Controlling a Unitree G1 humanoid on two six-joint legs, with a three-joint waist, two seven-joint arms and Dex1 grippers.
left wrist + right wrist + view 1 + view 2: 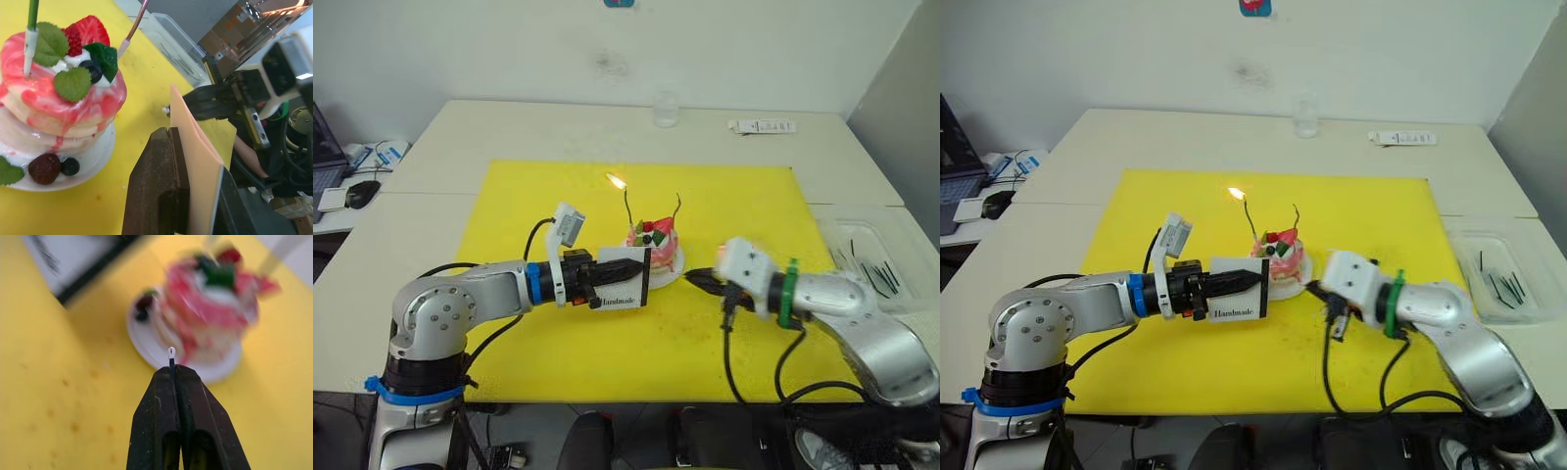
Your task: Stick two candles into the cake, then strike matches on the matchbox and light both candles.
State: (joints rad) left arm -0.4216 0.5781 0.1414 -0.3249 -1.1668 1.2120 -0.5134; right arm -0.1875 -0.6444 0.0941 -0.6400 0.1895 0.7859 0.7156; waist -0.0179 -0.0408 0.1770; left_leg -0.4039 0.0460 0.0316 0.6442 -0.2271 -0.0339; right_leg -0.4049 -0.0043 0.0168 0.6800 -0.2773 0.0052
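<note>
In the head view, the small round pink cake (654,245) with a red strawberry stands on its small white plate (672,274), near the middle of the yellow mat (558,352). Two thin wavy candles are stuck in the top of the cake. The candle on the robot's left (628,208) carries a small flame (616,181); the candle on the right (677,207) has no flame. The left gripper (628,266) is clamped on the flat white matchbox (623,279) with the word "Handmade", and holds it just beside the cake. The right gripper (697,278) is just beside the plate on the other side. A clear plastic tray (878,257) with thin dark matches lies at the right edge of the table.

In the left wrist view, the left gripper's fingers (156,191) press on the matchbox (198,171), seen edge-on. The green candle (32,14) and the pinkish candle (137,22) stand in the cake (58,98).

In the right wrist view, the right gripper (175,377) is closed on a thin dark match (171,363) with a white tip, which points to the plate (146,340).
</note>
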